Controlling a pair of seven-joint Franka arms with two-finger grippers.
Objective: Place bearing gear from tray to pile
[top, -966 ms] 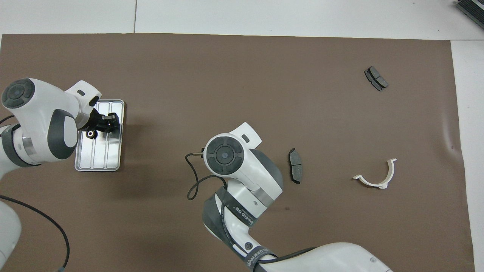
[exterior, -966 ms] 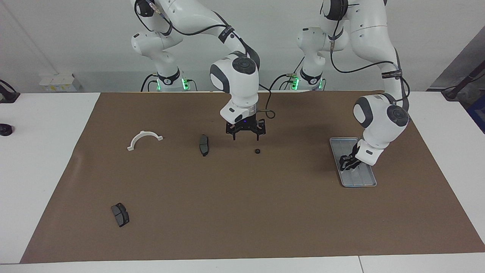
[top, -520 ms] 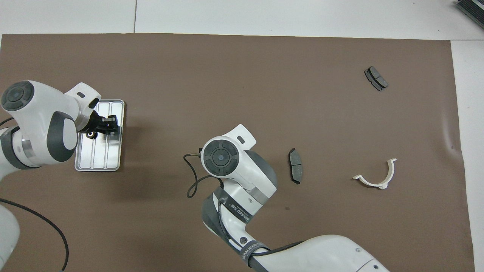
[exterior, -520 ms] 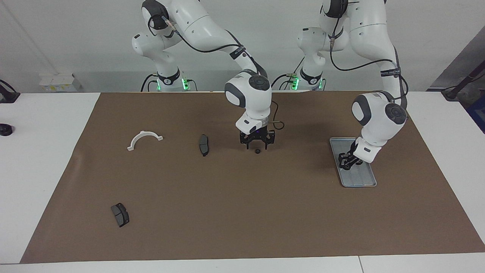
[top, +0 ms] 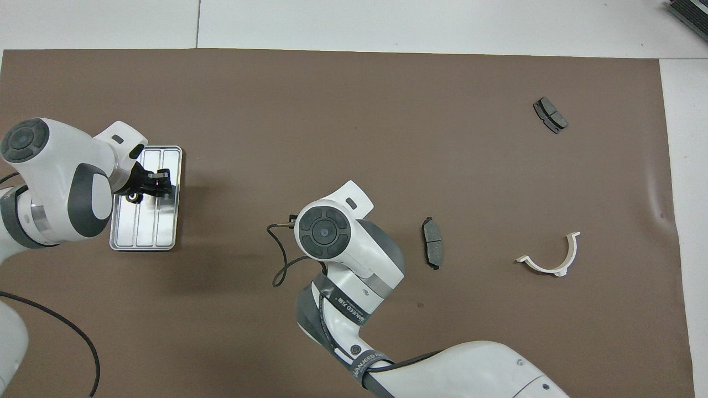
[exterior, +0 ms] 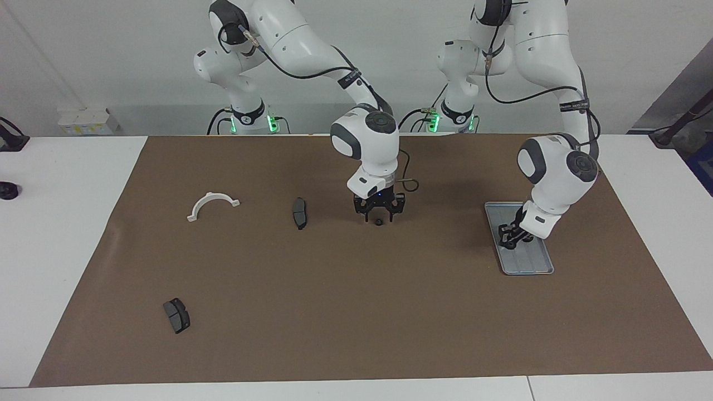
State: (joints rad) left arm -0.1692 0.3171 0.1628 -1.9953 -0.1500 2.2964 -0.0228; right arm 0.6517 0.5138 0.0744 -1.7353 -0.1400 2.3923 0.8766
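The silver ribbed tray (exterior: 529,264) (top: 146,232) lies at the left arm's end of the brown mat. My left gripper (exterior: 511,239) (top: 157,185) is tilted down into it, at a small black bearing gear (top: 131,196); whether it grips that gear is unclear. A second bearing gear (exterior: 379,222) sits on the mat mid-table. My right gripper (exterior: 379,217) hangs low right over it, open, a finger on each side. The pile is scattered: a white bracket (exterior: 213,195) (top: 539,266) and two brake pads (exterior: 299,213) (exterior: 176,315).
The brake pad (top: 432,250) nearest the right gripper lies beside it toward the right arm's end; the other pad (top: 550,114) lies far out on the mat. A white box (exterior: 83,120) and a black object (exterior: 6,191) sit off the mat.
My right gripper swung toward the left arm's end, came down over the mid-table gear and narrowed its fingers. My left gripper shifted slightly within the tray and narrowed too.
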